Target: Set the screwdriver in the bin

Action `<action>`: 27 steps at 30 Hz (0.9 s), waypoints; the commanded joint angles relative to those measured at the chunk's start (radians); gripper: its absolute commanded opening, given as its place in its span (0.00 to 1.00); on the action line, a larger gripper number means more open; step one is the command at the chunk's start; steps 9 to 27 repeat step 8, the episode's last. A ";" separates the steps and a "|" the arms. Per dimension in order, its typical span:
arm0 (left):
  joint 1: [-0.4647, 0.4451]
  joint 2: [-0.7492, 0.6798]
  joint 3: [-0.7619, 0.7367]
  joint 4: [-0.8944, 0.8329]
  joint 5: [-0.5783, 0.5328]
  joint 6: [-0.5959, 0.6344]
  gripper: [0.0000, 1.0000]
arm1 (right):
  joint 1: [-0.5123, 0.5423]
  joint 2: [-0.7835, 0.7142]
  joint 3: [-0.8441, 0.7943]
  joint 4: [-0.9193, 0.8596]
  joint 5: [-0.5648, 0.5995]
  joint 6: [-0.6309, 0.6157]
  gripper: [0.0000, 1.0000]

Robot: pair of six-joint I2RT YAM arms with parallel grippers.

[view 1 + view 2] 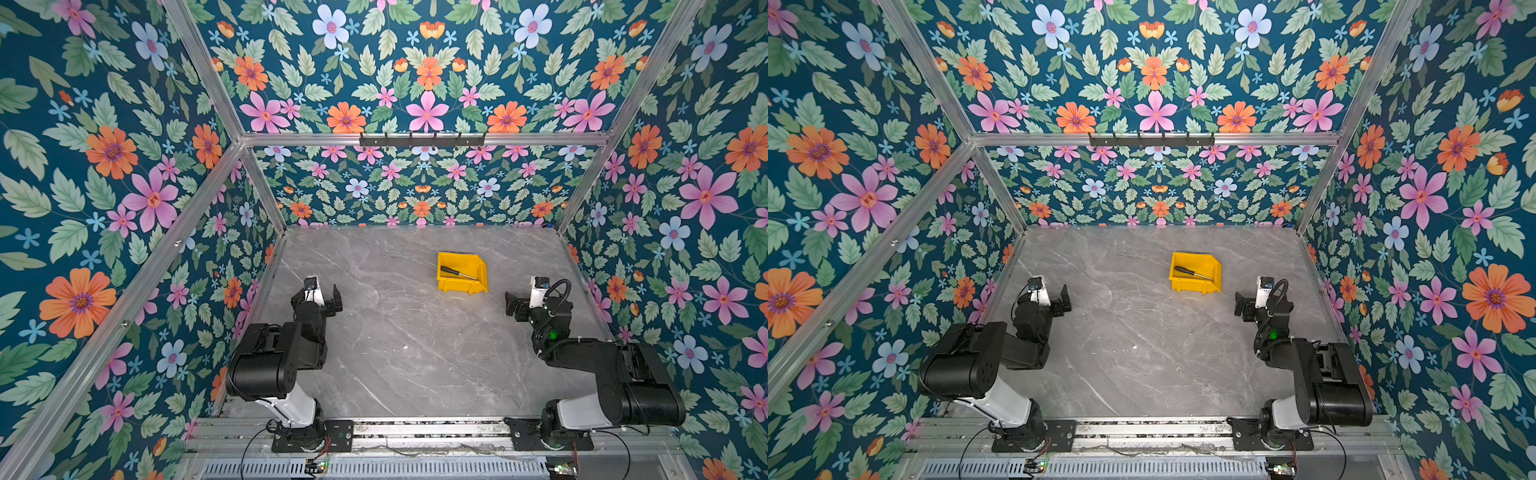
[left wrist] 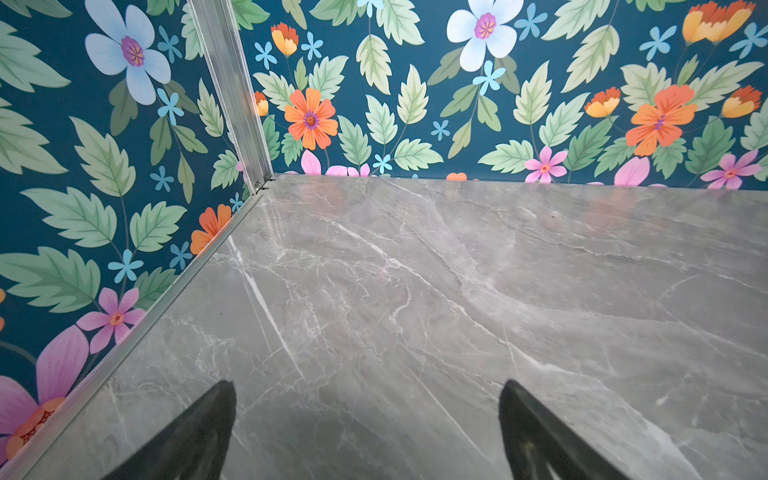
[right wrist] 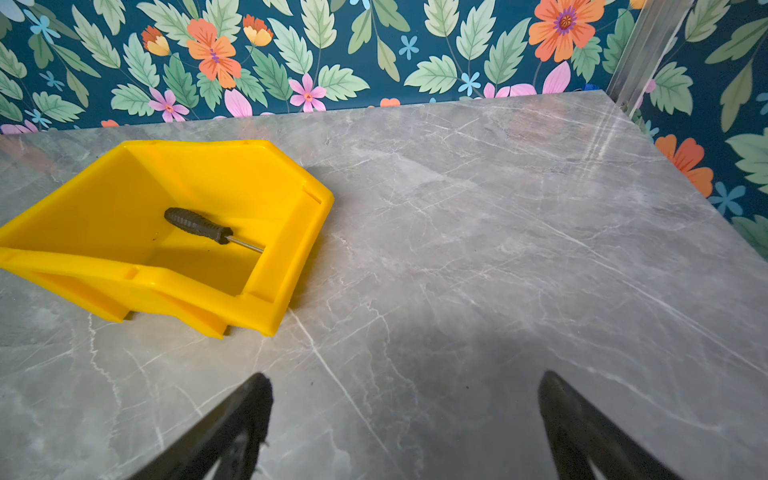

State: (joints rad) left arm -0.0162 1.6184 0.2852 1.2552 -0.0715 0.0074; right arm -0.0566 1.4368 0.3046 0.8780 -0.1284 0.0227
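Lying flat on the floor of the bin [image 3: 216, 170], the screwdriver [image 3: 195, 224] is already where the task wants it, so the job looks done. It sits ahead of the right gripper [image 3: 404, 376] and off toward the left arm's side, well apart from the jaws and not between them. Its shaft tip reaches the foot of a side wall, though whether it touches I cannot tell. The right jaws are spread wide with only bare table [image 3: 498, 249] between the 2 fingers. The left gripper [image 2: 368, 384] is just as wide and empty, with neither bin nor screwdriver ahead of it. The screwdriver should handle as a light, stiff, slim thing that rolls easily. The ribbed black handle is probably the place to take hold, at its middle, with the jaws across its length and closing nearly all the way. The thin metal shaft looks smooth and would likely slip or pivot in a pinch. Any new grasp would have to come from above, since the walls block the sides, and the light plastic bin would likely slide on the polished table if a finger nudged it
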 commanded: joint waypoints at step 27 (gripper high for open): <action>0.001 -0.001 0.002 -0.002 0.004 -0.004 1.00 | 0.000 -0.001 0.002 0.003 0.001 0.012 0.99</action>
